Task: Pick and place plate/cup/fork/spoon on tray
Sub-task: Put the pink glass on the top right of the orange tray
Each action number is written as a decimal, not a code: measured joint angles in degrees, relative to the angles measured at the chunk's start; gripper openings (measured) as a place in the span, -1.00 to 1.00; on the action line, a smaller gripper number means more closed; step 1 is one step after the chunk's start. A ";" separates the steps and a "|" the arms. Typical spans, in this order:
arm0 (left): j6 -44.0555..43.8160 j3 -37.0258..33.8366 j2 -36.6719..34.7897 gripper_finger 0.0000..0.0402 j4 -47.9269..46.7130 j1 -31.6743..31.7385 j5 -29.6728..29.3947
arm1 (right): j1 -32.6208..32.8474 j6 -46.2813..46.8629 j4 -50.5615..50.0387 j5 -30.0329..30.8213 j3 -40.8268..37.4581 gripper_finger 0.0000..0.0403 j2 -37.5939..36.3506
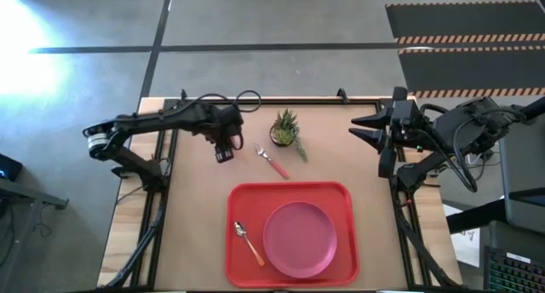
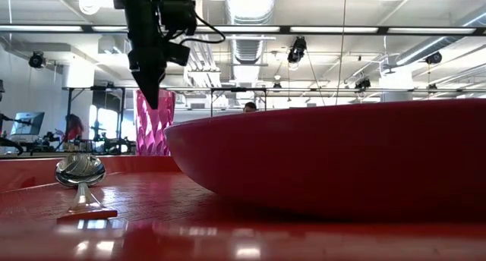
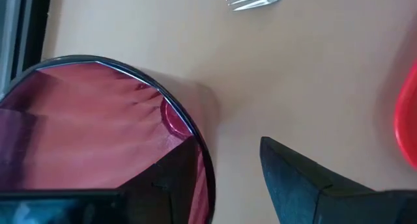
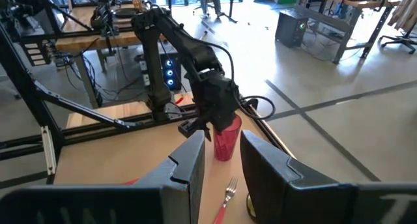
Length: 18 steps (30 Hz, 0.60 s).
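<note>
- Two things are left off the tray (image 1: 289, 191): the cup (image 4: 227, 139) and the fork (image 1: 274, 163). The plate (image 1: 300, 238) and spoon (image 1: 249, 243) already lie on it, plate right of middle, spoon just beside it on the left.
- Cup: it stands upright on the table left of the fork and well back from the tray. The left gripper (image 1: 225, 148) is down over it; the wrist view shows one finger inside the rim and the other finger (image 3: 306, 185) outside, with a gap between that finger and the wall, so the jaws look apart and not yet clamped.
- Handling, as I judge it: thin clear plastic, very light, smooth and a bit springy. A hard squeeze would bend the wall, a weak one could let it slip or tip. Pinching the wall at the rim, one finger in and one out, suits it; lift it straight and keep it upright.
- Fork: it lies flat between the cup and the plant (image 1: 286, 128), tines toward the cup, pink handle pointing at the tray. It is stiff, light and low on the table, so I would grip across the thicker handle, not the tines.
- Right gripper (image 1: 366, 128) waits at the table's right rear edge, fingers spread, holding nothing.
</note>
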 joint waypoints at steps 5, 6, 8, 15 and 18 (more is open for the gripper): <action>1.13 -0.04 0.69 -0.41 0.00 0.05 -2.37 | 0.00 -0.02 -0.02 0.00 0.00 -0.56 0.00; 1.30 -0.07 0.69 -0.48 0.00 0.05 -3.03 | 0.00 0.00 -0.02 0.00 0.00 -0.56 0.00; 1.32 -0.07 0.69 -0.64 0.00 0.05 -4.04 | 0.02 -0.04 -0.02 0.00 0.00 -0.56 0.00; 1.25 -0.07 0.29 -0.99 0.23 0.16 -4.66 | 0.00 -0.15 -0.04 0.01 0.00 -0.56 0.00; 1.23 0.01 0.29 -0.99 -0.14 0.09 -4.52 | 0.00 -0.17 -0.07 0.02 -0.04 -0.56 0.00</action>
